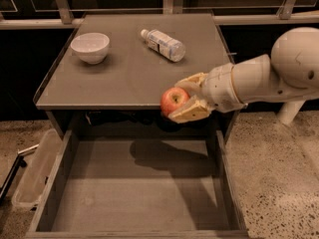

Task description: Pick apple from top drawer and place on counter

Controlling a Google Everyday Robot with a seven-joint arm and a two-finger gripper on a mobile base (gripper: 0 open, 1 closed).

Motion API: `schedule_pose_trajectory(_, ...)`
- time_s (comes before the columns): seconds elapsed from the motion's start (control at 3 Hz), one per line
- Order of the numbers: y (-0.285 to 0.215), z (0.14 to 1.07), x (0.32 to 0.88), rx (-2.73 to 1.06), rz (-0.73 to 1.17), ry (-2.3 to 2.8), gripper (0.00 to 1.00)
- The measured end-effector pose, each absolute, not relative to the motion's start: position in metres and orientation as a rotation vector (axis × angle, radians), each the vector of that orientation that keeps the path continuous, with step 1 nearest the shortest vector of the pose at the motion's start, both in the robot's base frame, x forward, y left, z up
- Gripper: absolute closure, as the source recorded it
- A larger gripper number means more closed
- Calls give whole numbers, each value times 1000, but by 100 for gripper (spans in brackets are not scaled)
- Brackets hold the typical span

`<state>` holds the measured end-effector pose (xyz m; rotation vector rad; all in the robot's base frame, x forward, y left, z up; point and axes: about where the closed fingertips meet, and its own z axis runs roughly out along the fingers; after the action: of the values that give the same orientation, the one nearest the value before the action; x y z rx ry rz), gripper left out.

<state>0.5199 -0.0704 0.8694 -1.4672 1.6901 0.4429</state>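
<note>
Gripper [185, 97] closed on the apple [171, 100], one finger above and one below, holding it at the front edge of the counter [124, 76], just right of the middle, above the open top drawer [139, 193]. The arm [259, 78] enters from the right edge, well apart from the white bowl [90, 47] at the back left corner and the water bottle [163, 44] near the back edge. Judgement: bare counter just behind the apple suits set-down.

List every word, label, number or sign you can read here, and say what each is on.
Bottle lying on the counter: its label has print, too blurred to read.
Bowl, apple, top drawer, and the gripper shut on the apple at the counter's front edge: no text visible.
</note>
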Motion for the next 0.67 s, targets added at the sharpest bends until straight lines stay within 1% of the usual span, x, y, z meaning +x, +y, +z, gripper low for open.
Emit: schedule_pose_trajectory(0.67, -68, 921, 604, -1400, 497, 1651, 100)
